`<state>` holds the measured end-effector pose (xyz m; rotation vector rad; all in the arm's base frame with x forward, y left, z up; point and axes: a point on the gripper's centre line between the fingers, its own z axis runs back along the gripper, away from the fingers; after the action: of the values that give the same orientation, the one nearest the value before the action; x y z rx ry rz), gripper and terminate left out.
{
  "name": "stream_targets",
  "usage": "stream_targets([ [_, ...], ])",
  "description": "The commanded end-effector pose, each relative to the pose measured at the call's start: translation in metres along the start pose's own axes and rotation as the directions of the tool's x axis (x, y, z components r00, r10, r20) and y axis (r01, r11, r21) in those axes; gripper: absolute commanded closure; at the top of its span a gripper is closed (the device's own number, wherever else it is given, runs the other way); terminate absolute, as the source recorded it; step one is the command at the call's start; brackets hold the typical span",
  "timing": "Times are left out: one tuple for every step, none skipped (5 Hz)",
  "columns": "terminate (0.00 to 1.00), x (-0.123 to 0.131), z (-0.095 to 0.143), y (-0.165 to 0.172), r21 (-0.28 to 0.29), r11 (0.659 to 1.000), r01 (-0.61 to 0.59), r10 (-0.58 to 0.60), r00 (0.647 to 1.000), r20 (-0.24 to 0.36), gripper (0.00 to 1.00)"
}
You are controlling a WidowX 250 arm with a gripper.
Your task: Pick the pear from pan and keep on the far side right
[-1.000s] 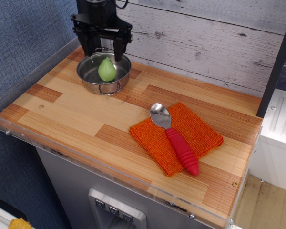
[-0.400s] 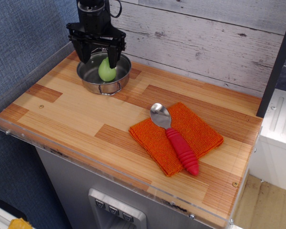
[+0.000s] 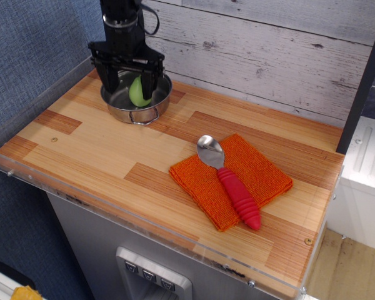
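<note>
The light-green pear (image 3: 136,93) stands in the shiny steel pan (image 3: 157,104) at the far left of the wooden table. My black gripper (image 3: 127,87) hangs straight down into the pan. It is open, with one finger left of the pear and the other finger (image 3: 148,86) in front of the pear's right side, hiding part of it. I cannot tell whether a finger touches the pear.
An orange cloth (image 3: 232,180) lies at the near right with a steel spoon with a red handle (image 3: 232,185) on it. A grey plank wall (image 3: 269,56) runs behind the table. A clear plastic rim (image 3: 31,112) edges the left and front sides.
The gripper has moved left and down, from above the pan's back rim into the pan around the pear. The pear and pan have not moved.
</note>
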<state>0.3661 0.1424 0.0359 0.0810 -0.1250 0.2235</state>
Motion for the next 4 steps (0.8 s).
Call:
stream_targets([
  [0.00, 0.0082, 0.0043, 0.0096, 0.007, 1.000, -0.023, 0.022, 0.999, 0.029, 0.00],
  [0.00, 0.0089, -0.0001, 0.0105, 0.005, 1.000, -0.025, 0.025, 0.999, 0.024, 0.00],
  [0.00, 0.0096, -0.0004, 0.0113, 0.006, 1.000, -0.025, 0.025, 0.999, 0.021, 0.00],
  [0.00, 0.0097, 0.0003, 0.0124, 0.007, 0.999, -0.035, 0.035, 0.999, 0.030, 0.00],
])
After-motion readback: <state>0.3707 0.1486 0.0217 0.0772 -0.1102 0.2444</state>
